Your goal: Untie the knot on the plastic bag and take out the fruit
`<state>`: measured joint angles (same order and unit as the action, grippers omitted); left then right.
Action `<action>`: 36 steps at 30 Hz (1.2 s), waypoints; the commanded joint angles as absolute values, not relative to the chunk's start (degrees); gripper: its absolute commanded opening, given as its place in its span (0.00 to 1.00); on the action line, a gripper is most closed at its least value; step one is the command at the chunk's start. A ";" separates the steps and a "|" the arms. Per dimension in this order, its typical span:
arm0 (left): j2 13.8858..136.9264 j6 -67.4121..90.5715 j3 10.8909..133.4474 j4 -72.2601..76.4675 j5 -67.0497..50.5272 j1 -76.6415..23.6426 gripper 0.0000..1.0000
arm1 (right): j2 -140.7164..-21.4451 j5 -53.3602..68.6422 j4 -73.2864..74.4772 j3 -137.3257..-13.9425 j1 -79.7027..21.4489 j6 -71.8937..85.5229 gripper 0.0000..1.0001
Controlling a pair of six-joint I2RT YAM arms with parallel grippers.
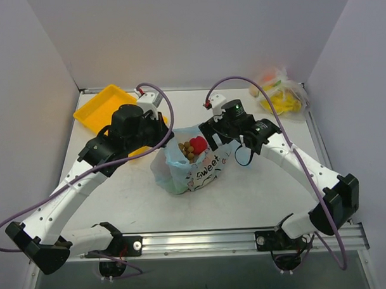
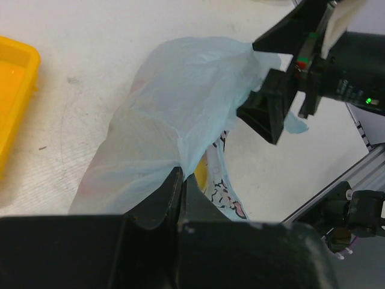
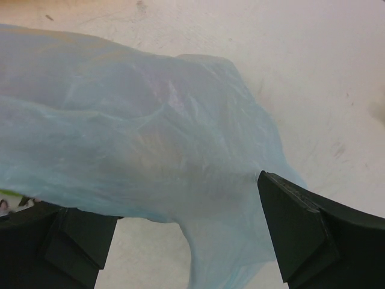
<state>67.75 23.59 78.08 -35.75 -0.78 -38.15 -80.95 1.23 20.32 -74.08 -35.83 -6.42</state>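
Blue film: plastic bag (image 1: 192, 167), at centre of desk (image 1: 264, 193), mouth open; likely light, soft, slippery.
Left claw (image 2: 179, 183): pressed together, pinching bag rim.
Right claw (image 3: 180, 217): spread wide beside film.
Hold: opposite rim; fruit (image 1: 196, 145) probably bruises.

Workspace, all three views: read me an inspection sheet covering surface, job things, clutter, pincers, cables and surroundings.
Surface: white table, faint scuffs.
Job's things: blue bag at centre, mouth open and untied; red fruit and brown bunch show inside.
Clutter: yellow tray at far left; clear bag with yellow contents at far right.
Pincers: left pincer shut on the blue bag's edge; right pincer open, bag plastic between its fingers.
Cables: purple cables loop over both arms.
Surroundings: white walls on three sides; metal rail at the near edge.
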 commanded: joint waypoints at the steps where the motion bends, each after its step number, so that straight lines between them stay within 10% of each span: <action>1: 64.00 22.33 76.30 -33.57 -1.85 -38.14 0.00 | -84.71 -5.97 12.23 -74.71 -35.16 -9.49 1.00; 7: 58.19 20.22 70.33 -36.73 1.58 -38.06 0.00 | -89.21 -7.91 11.78 -75.68 -28.66 -5.99 0.84; 11: 54.94 19.95 65.58 -37.44 4.91 -37.88 0.00 | -86.40 -8.35 12.30 -73.57 -23.30 -0.71 0.15; 13: 54.58 19.95 64.17 -37.35 6.32 -37.71 0.00 | -83.69 -10.01 14.14 -72.86 -21.28 1.65 0.03; 26: 75.05 17.05 76.01 -25.22 15.91 -32.08 0.00 | -71.99 -8.88 25.84 -74.62 -13.63 8.08 0.00; 31: 76.91 17.75 82.17 -25.05 11.61 -32.78 0.56 | -69.26 -3.00 26.81 -72.78 -13.71 9.93 0.00; 36: 73.66 16.97 84.63 -25.31 19.58 -44.19 0.85 | -67.07 -2.11 27.51 -71.54 -14.33 11.77 0.00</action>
<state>77.34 18.26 80.58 -25.71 13.74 -37.19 -69.60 -2.20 26.52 -72.25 -14.22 9.54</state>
